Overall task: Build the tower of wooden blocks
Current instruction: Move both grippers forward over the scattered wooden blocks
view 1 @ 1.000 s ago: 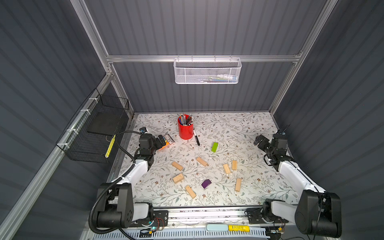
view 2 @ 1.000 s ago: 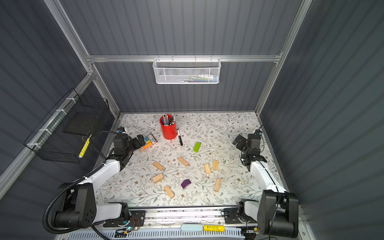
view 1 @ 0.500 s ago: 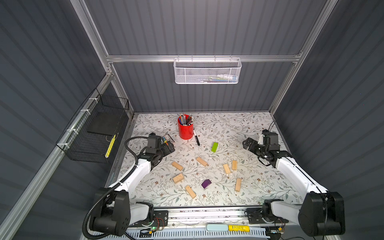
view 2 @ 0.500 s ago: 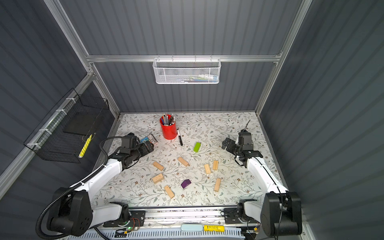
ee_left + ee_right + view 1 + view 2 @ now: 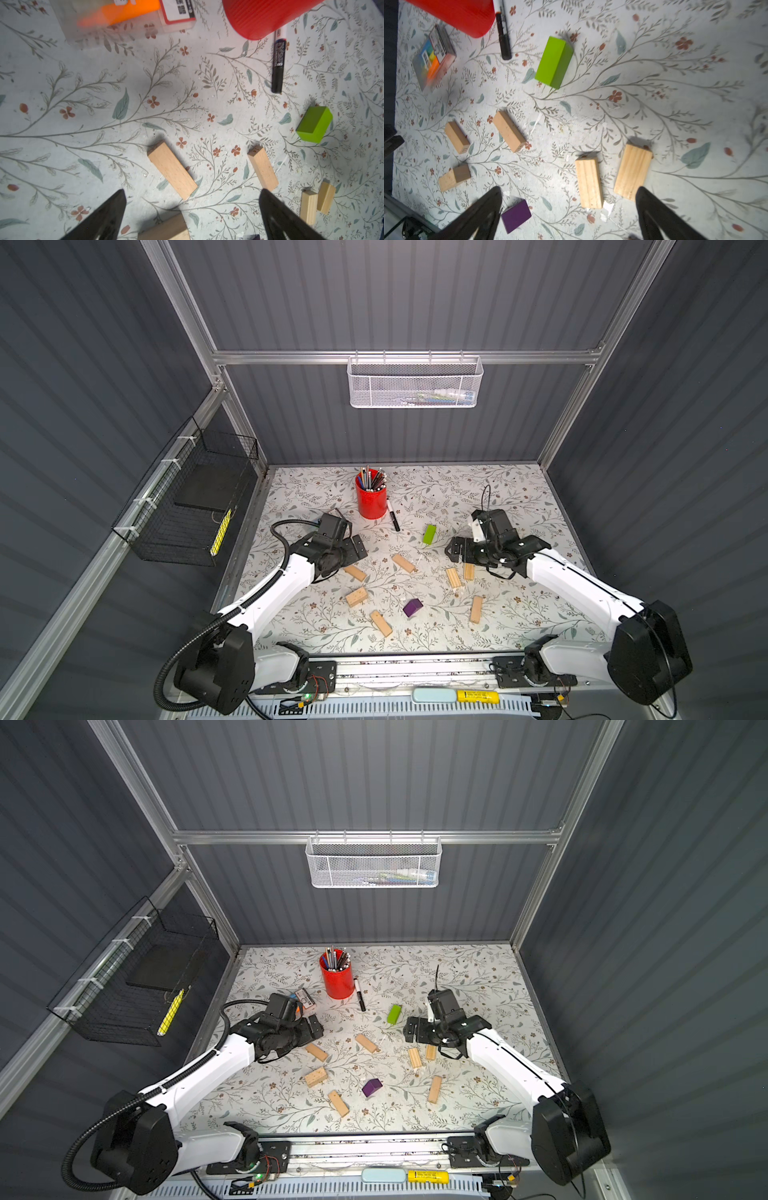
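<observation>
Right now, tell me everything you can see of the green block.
The green block is a lime-green rectangular block, evenly coloured as if painted, with smooth faces and no visible grain. It lies lengthwise on the floral table, whole and alone: nothing is stacked on it or touches it. In both top views it sits between the black marker and the open right gripper, apart from both and farther back than the plain wood blocks.
</observation>
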Action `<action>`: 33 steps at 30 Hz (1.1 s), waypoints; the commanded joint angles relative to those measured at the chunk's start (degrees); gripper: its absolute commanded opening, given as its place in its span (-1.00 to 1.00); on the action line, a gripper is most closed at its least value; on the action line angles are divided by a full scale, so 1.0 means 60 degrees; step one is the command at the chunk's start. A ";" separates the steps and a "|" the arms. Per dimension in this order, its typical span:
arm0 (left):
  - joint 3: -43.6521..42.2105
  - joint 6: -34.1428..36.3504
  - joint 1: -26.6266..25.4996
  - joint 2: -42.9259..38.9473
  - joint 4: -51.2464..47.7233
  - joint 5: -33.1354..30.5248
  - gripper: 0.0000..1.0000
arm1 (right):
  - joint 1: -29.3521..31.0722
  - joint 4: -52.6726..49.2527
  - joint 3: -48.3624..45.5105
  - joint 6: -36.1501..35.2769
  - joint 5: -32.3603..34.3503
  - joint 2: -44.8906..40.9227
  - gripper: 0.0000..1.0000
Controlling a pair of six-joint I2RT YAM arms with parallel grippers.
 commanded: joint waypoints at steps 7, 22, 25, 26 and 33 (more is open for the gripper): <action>0.0533 -0.0367 -0.0432 0.1181 -0.0592 -0.0005 0.81 | 0.1571 -0.0102 0.0771 0.0471 0.0448 0.0879 0.98; 0.0598 -0.0957 -0.0857 0.2268 -0.0682 -0.0840 0.40 | 0.1934 -0.0231 0.1058 0.0711 0.0843 0.1333 0.98; 0.0523 -0.0993 -0.0873 0.2295 -0.0561 -0.0872 0.34 | 0.1934 -0.0281 0.1030 0.0688 0.0883 0.1285 0.98; 0.0509 -0.0957 -0.0895 0.2336 -0.0523 -0.0830 0.32 | 0.1933 -0.0284 0.1029 0.0644 0.0901 0.1305 0.98; 0.0520 -0.0967 -0.1002 0.2780 -0.0484 -0.0859 0.17 | 0.1934 -0.0413 0.1146 0.0442 0.1123 0.1487 0.98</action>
